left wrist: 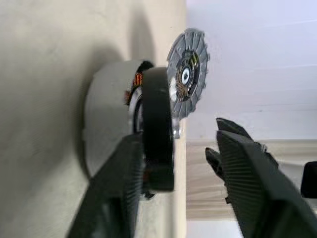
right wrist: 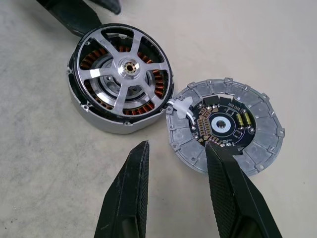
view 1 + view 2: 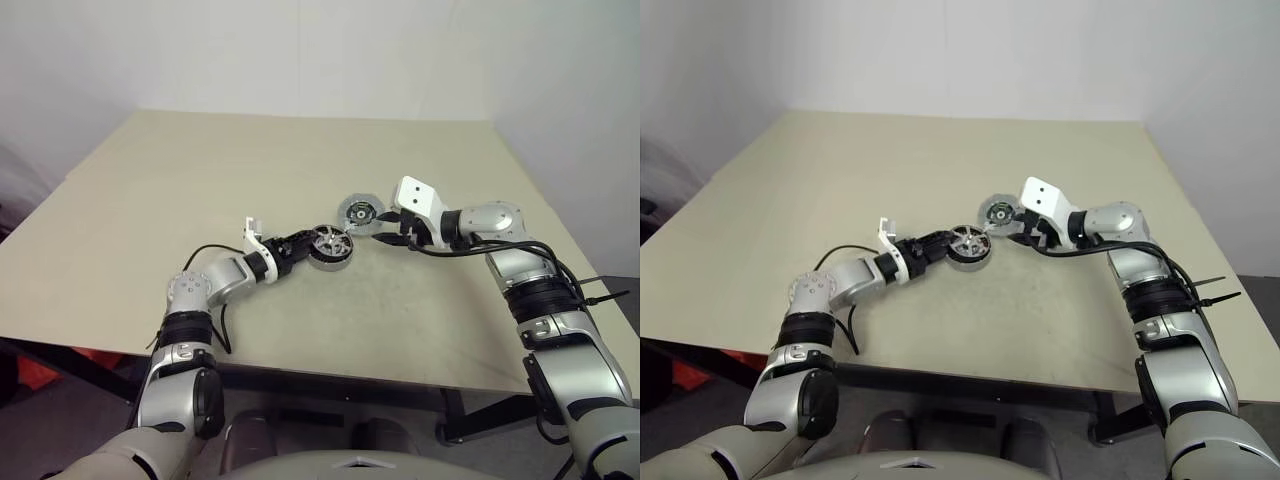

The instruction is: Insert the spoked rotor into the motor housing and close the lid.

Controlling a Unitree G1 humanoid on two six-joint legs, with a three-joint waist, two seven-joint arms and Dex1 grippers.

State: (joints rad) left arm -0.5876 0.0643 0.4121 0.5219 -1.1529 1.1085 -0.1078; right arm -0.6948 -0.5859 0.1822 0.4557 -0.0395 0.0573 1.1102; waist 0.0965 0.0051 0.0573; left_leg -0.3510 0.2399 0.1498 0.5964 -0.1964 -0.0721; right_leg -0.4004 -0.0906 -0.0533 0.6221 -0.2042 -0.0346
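Bearing tiny unreadable print, lid point(image 2: 225, 131) lies tilted.

Plain room, pale table point(image 3: 300, 170).
Beige matte top, spanning most of the scene, far edge close to a bare white wall point(image 3: 300, 50). White wall on the right as well. Even, soft light, faint shadows only. Under the near edge, dark frame point(image 3: 300, 385), grey floor point(image 3: 60, 420), something orange-red point(image 3: 40, 372) low on the left.
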